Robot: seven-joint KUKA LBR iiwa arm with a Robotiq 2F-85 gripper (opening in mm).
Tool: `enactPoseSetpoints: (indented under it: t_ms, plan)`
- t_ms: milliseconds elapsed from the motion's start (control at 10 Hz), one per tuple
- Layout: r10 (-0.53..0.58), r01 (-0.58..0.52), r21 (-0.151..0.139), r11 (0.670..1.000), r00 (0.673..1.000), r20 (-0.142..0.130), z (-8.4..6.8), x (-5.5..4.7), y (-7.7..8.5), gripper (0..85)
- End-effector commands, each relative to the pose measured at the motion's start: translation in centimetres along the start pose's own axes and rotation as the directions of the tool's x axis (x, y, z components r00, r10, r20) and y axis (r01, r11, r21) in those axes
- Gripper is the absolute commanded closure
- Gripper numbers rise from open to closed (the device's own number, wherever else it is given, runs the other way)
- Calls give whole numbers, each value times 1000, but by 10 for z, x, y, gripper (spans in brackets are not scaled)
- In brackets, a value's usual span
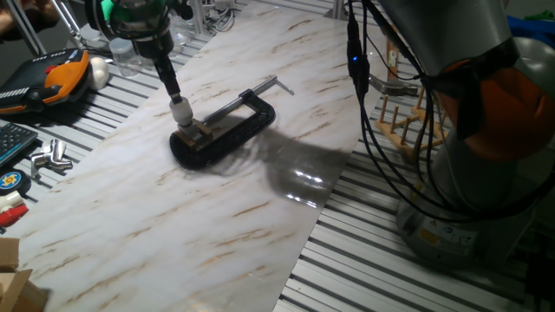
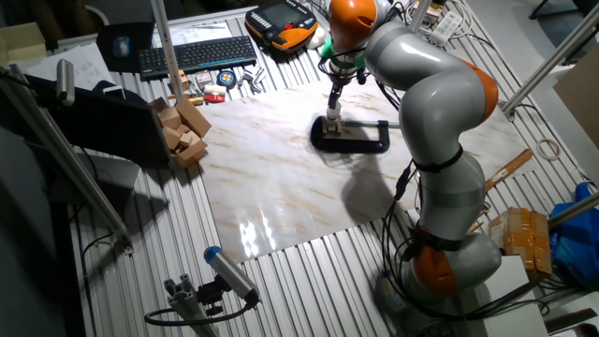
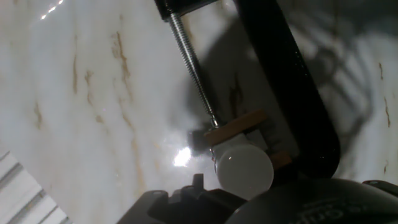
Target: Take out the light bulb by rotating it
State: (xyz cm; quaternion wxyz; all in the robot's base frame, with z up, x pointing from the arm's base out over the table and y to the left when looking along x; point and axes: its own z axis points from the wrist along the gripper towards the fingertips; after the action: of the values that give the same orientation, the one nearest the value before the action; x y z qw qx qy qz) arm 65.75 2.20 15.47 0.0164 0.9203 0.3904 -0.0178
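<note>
Hand view: one small frosted white round light bulb (image 3: 244,171) is showing at the lower middle, sitting just in front of the camera body.
Bulb seat: the light bulb is standing in one pale socket between two tan wooden pieces, which are being squeezed in the clamp.
Clamp: one black metal C-clamp (image 1: 227,128) is lying flat on the surface, its single threaded silver screw (image 3: 193,68) running up to one of the wooden pieces.
Surface: one pale marble-patterned board (image 1: 199,191) is lying on a slatted metal bench (image 1: 408,277) and carrying the clamp near its middle.
Gripper: one gripper (image 1: 181,111) is pointing down from the arm toward the socket, right where the light bulb is standing; whether its fingers are apart or pressed on the light bulb, I cannot tell, since the fixed views are too small and the hand view is hiding the fingertips.
Arm: one grey and orange robot arm (image 2: 426,94) is reaching from its base at the bench edge over to the clamp.
Bench clutter: one black keyboard (image 2: 197,54) and one orange and black tool case (image 2: 281,21) are lying beyond the board, well apart from the clamp.
</note>
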Motion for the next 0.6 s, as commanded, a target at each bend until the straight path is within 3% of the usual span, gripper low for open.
enactPoseSetpoints:
  t_ms: [0,500]
  plan:
    - [438,-438,18,899,899,11,2,0,0,170]
    - [430,-430,18,903,903,-3,14,-2,-1,170]
